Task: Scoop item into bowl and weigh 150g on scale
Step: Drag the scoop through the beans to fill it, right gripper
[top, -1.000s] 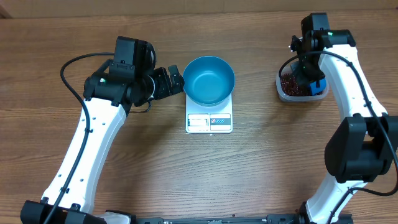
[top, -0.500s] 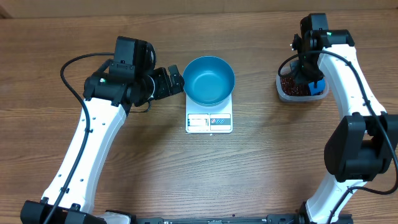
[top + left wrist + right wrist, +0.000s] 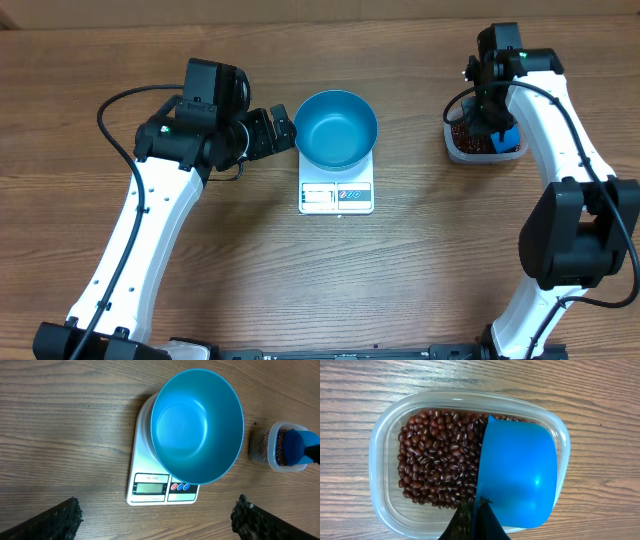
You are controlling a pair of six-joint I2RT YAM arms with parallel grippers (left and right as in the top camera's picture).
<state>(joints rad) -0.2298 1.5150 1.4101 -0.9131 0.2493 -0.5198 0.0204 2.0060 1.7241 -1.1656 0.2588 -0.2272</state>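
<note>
Right gripper clamped on small blue plastic scoop, handle hidden, pointing nearly straight down over dark red-brown beans, left gripper wide open.

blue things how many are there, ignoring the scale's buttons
2. The bowl sits on the scale at mid-table; the scoop is in the tub of beans on the robot's right, held by the right gripper. None seems hidden.

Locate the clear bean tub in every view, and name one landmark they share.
Overhead: the clear tub sits at the right, level with the bowl.
Left wrist: at the right edge, right of the bowl.
Right wrist: fills most of the frame, beans inside.
Shared landmark: the blue scoop at the tub.
</note>
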